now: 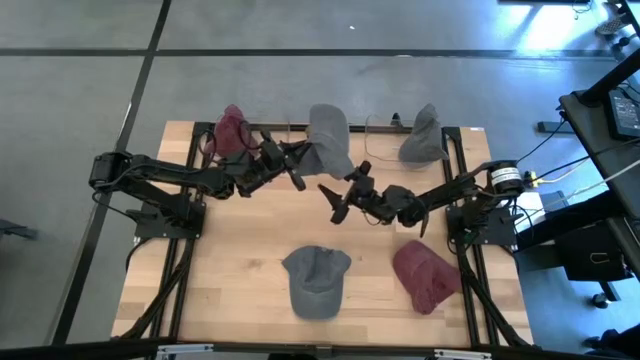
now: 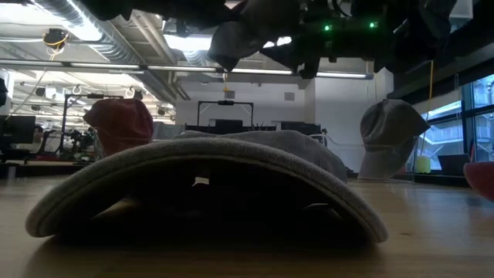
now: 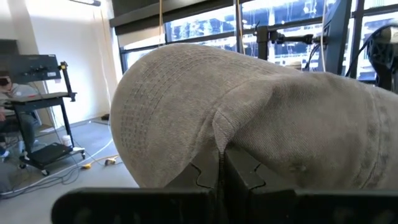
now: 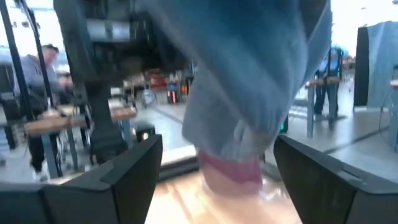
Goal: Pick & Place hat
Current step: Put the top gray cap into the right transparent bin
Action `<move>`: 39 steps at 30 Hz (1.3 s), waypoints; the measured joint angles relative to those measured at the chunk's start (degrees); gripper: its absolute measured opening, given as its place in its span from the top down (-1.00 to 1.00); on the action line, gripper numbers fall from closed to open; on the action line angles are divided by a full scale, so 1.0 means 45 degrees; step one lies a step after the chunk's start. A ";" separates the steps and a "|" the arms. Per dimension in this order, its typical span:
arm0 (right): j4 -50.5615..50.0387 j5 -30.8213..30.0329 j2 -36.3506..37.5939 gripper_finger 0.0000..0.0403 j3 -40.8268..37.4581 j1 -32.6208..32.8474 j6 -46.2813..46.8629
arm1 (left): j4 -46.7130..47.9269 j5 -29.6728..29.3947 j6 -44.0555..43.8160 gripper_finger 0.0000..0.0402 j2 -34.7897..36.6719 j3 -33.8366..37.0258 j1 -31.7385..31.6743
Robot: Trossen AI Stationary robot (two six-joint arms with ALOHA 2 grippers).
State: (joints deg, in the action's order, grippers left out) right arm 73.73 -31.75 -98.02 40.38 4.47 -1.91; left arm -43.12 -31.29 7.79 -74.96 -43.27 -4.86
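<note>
Grey hat (image 1: 330,138): pinched in my left gripper (image 1: 297,160), lifted off the table (image 1: 230,280).
Right gripper (image 1: 338,200): fingers spread, holding nothing, just beside it.

On the pale wooden worktop (image 1: 240,270), the left pincer (image 1: 297,158) is gripping the edge of a light grey fabric cap (image 1: 330,138) near the far side. The right pincer (image 1: 337,202) is hanging just beside it, fingers spread apart, touching nothing. A maroon cap (image 1: 231,128) and another grey cap (image 1: 423,135) are standing along the far edge. A grey brimmed cap (image 1: 316,280) and a crumpled red cap (image 1: 425,275) are lying near the front.
</note>
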 joint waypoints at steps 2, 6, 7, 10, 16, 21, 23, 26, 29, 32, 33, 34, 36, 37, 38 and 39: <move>0.0421 0.0018 0.0005 -0.51 0.0000 -0.0043 -0.0031 | -0.0180 0.0198 -0.0005 0.98 0.0000 0.0000 0.0000; 0.0543 0.0301 0.0005 -0.42 0.0000 -0.0283 0.0077 | -0.0423 0.0570 -0.0127 0.98 -0.0005 0.0000 0.0085; 0.0580 0.0395 0.0005 -0.39 0.0000 -0.0334 0.0136 | -0.0490 0.0628 -0.0131 0.98 -0.0005 0.0000 0.0128; 0.0771 0.0401 0.0005 -0.26 0.0000 -0.0369 0.0010 | -0.0436 0.0568 -0.0121 0.98 -0.0005 0.0000 0.0277; 0.1153 0.0438 0.0005 0.10 0.0000 -0.0355 -0.0473 | -0.0440 0.0532 -0.0121 0.98 -0.0005 0.0000 0.0345; 0.1012 0.0433 0.0005 0.49 0.0000 -0.0342 -0.0696 | -0.0456 0.0509 -0.0117 0.98 -0.0005 0.0000 0.0311; 0.0986 0.0433 0.0005 0.64 0.0000 -0.0340 -0.0861 | -0.0477 0.0519 -0.0117 0.98 -0.0005 0.0000 0.0306; 0.0953 0.0441 0.0005 0.83 0.0000 -0.0335 -0.1256 | -0.0480 0.0515 -0.0117 0.98 -0.0005 0.0000 0.0309; 0.0874 0.0710 0.0005 0.85 0.0000 -0.0325 -0.1554 | -0.0475 0.0483 0.0004 0.97 -0.0005 0.0000 0.0306; 0.0879 0.0729 0.0005 0.85 0.0000 -0.0274 -0.1550 | -0.0475 0.0456 0.0742 0.94 -0.0005 0.0000 0.0306; 0.0873 0.0724 0.0005 0.85 0.0000 -0.0240 -0.1557 | -0.0474 0.0458 0.0865 0.93 -0.0005 0.0000 0.0311; 0.0870 0.0724 0.0005 0.85 0.0000 -0.0201 -0.1614 | -0.0471 0.0428 0.0877 0.91 -0.0005 0.0000 0.0311; 0.0875 0.0724 0.0005 0.85 0.0000 -0.0121 -0.1642 | -0.0470 0.0332 0.0831 0.86 -0.0005 0.0000 0.0311; 0.0872 0.0729 0.0005 0.85 0.0000 -0.0084 -0.1651 | -0.0450 0.0276 0.0846 0.83 0.0010 0.0000 0.0311; 0.0870 0.0729 0.0005 0.85 0.0000 -0.0045 -0.1673 | -0.0364 0.0214 0.0889 0.80 0.0053 0.0000 0.0311; 0.0870 0.0735 0.0005 0.85 0.0000 -0.0016 -0.1676 | -0.0285 0.0104 0.0889 0.76 0.0106 0.0000 0.0311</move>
State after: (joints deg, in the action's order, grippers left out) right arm 77.65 -28.44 -98.00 40.38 4.40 -9.45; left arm -44.40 -30.82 11.79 -74.48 -43.27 -3.46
